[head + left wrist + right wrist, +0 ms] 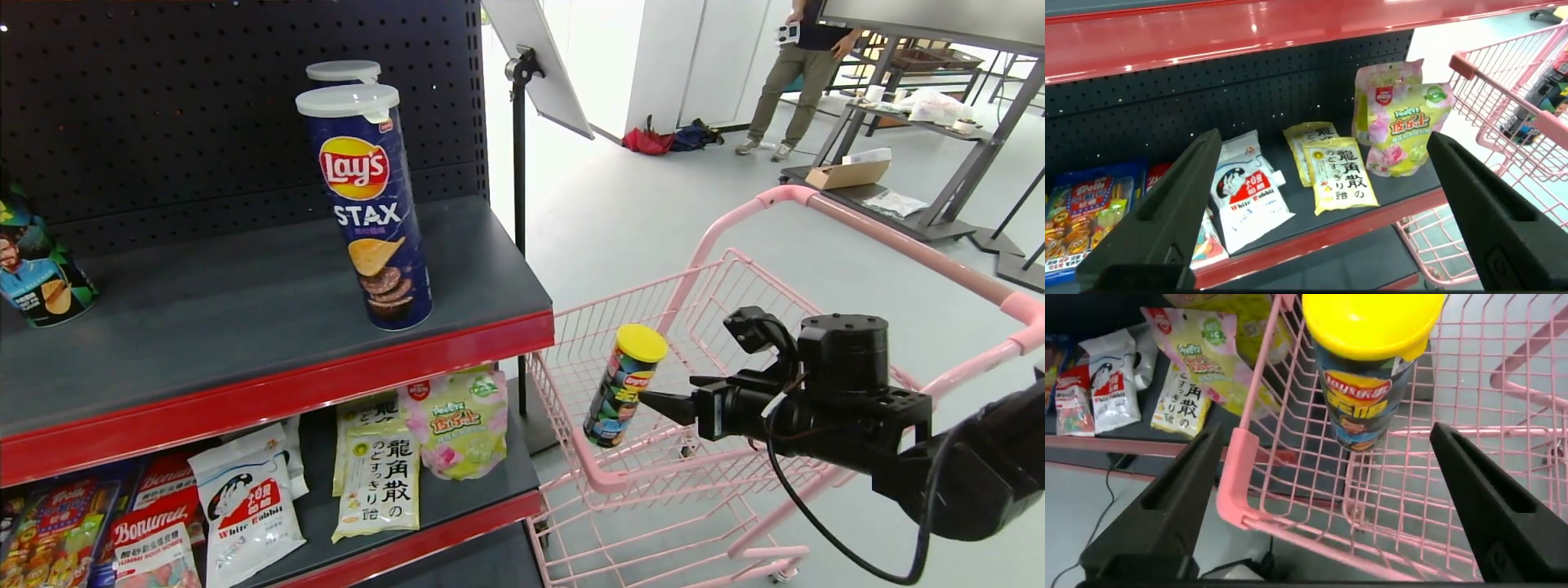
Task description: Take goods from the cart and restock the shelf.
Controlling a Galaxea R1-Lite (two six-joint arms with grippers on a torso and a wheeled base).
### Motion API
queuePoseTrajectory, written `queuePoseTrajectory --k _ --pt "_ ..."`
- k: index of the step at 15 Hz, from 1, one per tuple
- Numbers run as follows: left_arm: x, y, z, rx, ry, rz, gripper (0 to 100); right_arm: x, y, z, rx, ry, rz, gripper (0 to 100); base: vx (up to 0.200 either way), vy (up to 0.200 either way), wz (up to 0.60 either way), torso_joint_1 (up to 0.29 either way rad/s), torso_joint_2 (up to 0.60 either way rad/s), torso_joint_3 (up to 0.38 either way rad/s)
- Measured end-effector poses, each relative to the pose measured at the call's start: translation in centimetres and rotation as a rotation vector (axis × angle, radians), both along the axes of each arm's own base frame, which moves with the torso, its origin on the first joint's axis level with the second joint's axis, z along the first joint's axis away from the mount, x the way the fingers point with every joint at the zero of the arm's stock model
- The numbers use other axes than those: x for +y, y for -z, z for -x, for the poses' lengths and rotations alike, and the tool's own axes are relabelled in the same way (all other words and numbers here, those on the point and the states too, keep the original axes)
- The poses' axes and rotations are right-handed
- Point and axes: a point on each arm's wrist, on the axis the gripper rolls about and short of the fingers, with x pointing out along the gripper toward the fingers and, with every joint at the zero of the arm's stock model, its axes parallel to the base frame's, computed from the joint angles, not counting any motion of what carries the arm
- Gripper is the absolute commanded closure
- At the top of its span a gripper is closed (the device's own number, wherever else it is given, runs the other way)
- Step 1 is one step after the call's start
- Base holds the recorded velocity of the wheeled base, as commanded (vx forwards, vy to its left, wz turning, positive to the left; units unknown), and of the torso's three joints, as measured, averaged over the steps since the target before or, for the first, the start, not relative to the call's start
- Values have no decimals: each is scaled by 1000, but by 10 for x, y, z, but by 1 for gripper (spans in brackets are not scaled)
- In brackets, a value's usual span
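Note:
A short chips can [624, 384] with a yellow lid stands tilted in the near left corner of the pink cart [890, 237]. My right gripper [653, 394] is right beside it, one fingertip [647, 398] at its side. In the right wrist view the can [1368, 384] sits just past the gripper [1324, 431], whose fingers are spread wide and open. My left gripper [1324, 137] is open in front of the lower shelf [1315, 233]. On the upper shelf [245, 302] stands a tall blue chips can [371, 212], with another [343, 72] behind it.
A green can [41, 269] stands at the upper shelf's left end, with free room between it and the blue can. Snack bags [375, 465] fill the lower shelf. A black stand pole [519, 204] rises between shelf and cart. Tables stand far behind.

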Motion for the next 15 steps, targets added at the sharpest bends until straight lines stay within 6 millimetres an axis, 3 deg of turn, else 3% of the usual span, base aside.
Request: queuePoseTrajectory --k 15 --pt "0 0 0 0 0 0 0 26 47 -63 -36 -1 13 0 0 0 0 0 0 0"
